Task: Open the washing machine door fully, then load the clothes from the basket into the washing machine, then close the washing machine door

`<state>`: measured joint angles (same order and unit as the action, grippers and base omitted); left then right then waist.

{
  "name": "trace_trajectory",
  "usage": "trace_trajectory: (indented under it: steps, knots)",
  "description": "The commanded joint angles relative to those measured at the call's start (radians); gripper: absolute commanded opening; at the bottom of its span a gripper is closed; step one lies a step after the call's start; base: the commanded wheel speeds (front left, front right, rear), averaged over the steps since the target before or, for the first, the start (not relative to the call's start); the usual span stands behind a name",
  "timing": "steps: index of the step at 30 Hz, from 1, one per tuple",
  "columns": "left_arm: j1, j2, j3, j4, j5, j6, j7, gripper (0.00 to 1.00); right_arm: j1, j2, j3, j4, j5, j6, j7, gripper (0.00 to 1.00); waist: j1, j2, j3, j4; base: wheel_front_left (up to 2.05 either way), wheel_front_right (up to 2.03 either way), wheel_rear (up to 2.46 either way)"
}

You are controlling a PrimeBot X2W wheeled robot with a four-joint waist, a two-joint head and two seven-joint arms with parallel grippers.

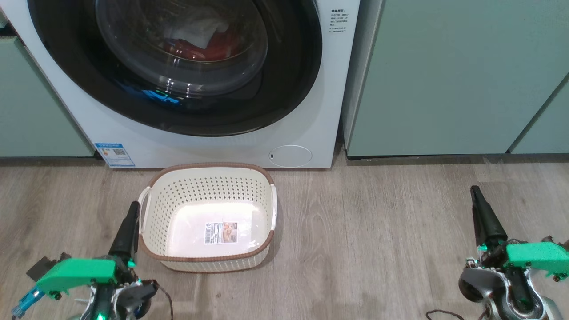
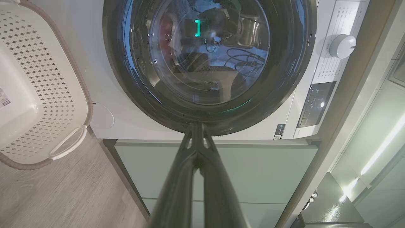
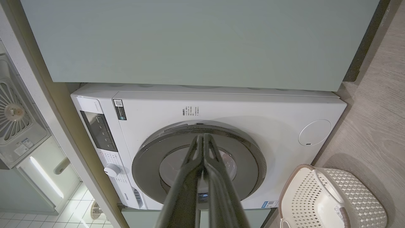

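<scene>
Currently both claws are clenched, with nothing in either. The left claw point(image 1: 133, 206) has its two dark fingers pressed together, low on the left of the head view. It points forward at the machine and leans slightly right. Its tip sits just beside the left handle point(image 1: 144, 201) of the basket point(image 1: 209, 166); I can't tell whether they touch. In the left wrist view the closed tips line up on the lower edge of the door's black rim. The right claw point(image 1: 474, 191) is also pinched tight, low on the right, pointing forward and leaning slightly left. It is over the wood floor point(image 1: 378, 244) in front of the pale green cabinets point(image 1: 444, 75), well apart from the basket. The basket stands upright on the floor, mouth up, just in front of the washing machine point(image 1: 320, 129). Its long axis runs left-right, parallel to the machine front, with a handle on each short end and the base label point(image 1: 221, 233) in plain view. The washing machine door point(image 1: 291, 89) lies shut against the machine front, its glass bowl bulging out toward the robot. The clothes point(image 1: 221, 44) are inside the drum behind the glass, a red bunch with a white patch on top; I can't make out their long axis. A round flap point(image 1: 290, 156) sits low on the machine front to the right and a blue sticker point(image 1: 114, 154) low to the left. The white dial point(image 2: 342, 46) shows on the control strip in the left wrist view.
</scene>
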<state>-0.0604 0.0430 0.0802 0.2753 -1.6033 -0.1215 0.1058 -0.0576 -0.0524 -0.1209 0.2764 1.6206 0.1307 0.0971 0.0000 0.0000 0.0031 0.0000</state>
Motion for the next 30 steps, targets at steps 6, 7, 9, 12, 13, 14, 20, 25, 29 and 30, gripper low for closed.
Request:
trace_trajectory:
  steps: [6,7,9,12,13,14,20,25,29,30]
  knots:
    - [-0.048,0.008,0.034,-0.03,-0.005,-0.009,0.008,0.0,-0.049,-0.006,0.017,-0.032,-0.003,0.0,0.008,0.0,0.0,0.0,0.0,0.0,0.0,0.0,0.0]
    - [-0.048,0.008,0.034,-0.03,-0.005,-0.009,0.008,0.0,-0.049,-0.006,0.017,-0.032,-0.004,0.0,0.008,0.0,0.0,0.0,0.0,0.0,0.0,0.0,0.0]
    - [-0.048,0.008,0.034,-0.03,-0.005,-0.009,0.008,0.0,-0.049,-0.005,0.017,-0.032,-0.004,0.0,0.008,0.0,0.0,0.0,0.0,0.0,0.0,0.0,0.0]
    - [-0.048,0.008,0.034,-0.03,-0.005,-0.009,0.008,0.0,-0.049,-0.005,0.017,-0.032,-0.004,0.0,0.009,0.0,0.0,0.0,0.0,0.0,0.0,0.0,0.0]
    - [-0.048,0.008,0.034,-0.03,-0.005,-0.009,0.008,0.0,-0.049,-0.005,0.016,-0.032,-0.004,0.0,0.009,0.0,0.0,0.0,0.0,0.0,0.0,0.0,0.0]
    - [-0.048,0.008,0.034,-0.03,-0.005,-0.009,0.008,0.0,-0.049,-0.005,0.016,-0.032,-0.004,0.0,0.009,0.0,0.0,0.0,0.0,0.0,0.0,0.0,0.0]
    - [-0.048,0.008,0.034,-0.03,-0.005,-0.009,0.008,0.0,-0.05,-0.004,0.015,-0.032,-0.005,0.0,0.009,0.0,0.0,0.0,0.0,0.0,0.0,0.0,0.0]
    - [-0.048,0.008,0.034,-0.03,-0.005,-0.009,0.008,0.0,-0.05,-0.004,0.015,-0.032,-0.006,0.0,0.01,0.0,0.0,0.0,0.0,0.0,0.0,0.0,0.0]
    - [-0.048,0.008,0.034,-0.03,-0.005,-0.009,0.008,0.0,-0.05,-0.003,0.014,-0.032,-0.006,0.0,0.01,0.0,0.0,0.0,0.0,0.0,0.0,0.0,0.0]
    - [-0.048,0.008,0.034,-0.03,-0.005,-0.009,0.008,0.0,-0.05,-0.003,0.014,-0.032,-0.006,0.0,0.01,0.0,0.0,0.0,0.0,0.0,0.0,0.0,0.0]
